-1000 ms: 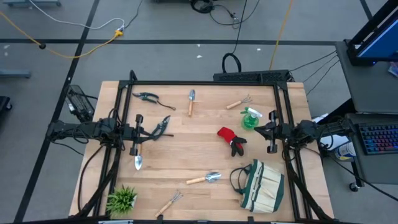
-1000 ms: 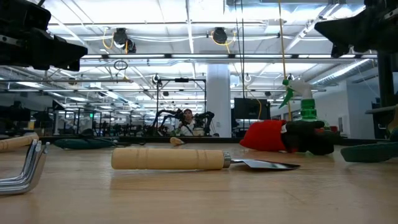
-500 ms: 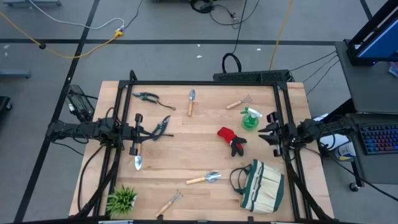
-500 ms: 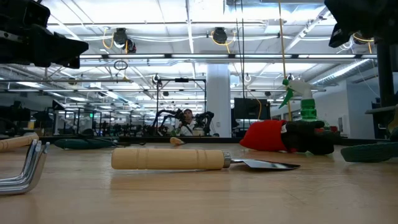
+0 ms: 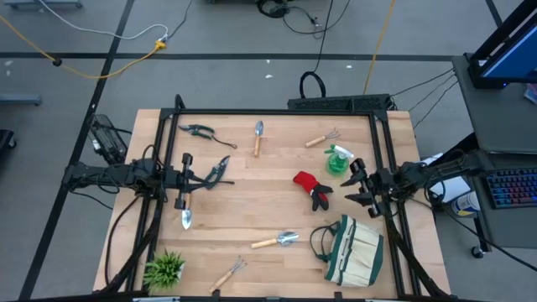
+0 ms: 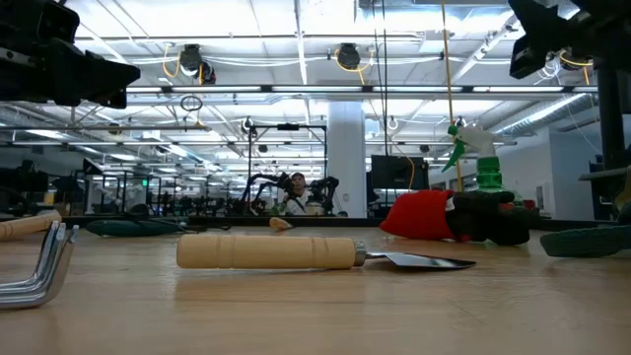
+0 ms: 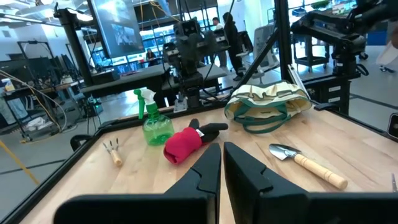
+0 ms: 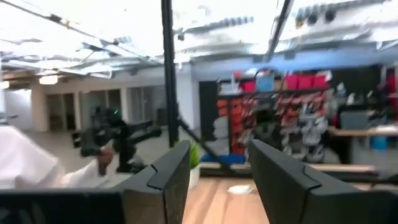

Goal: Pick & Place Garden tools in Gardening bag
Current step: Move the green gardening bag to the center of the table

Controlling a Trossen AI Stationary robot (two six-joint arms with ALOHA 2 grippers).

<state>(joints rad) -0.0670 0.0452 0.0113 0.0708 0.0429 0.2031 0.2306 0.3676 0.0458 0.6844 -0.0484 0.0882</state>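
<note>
Right gripper (image 5: 356, 186) has spread and swung away from the green spray bottle (image 5: 337, 159); left gripper (image 5: 182, 180) pressed together; no legible writing.

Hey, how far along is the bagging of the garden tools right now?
Nothing looks bagged yet: every tool in view, from the green spray bottle to the red-and-black gloves, lies outside the cream canvas bag. The right claw, open and empty, hangs near the bottle. The left claw waits.
</note>
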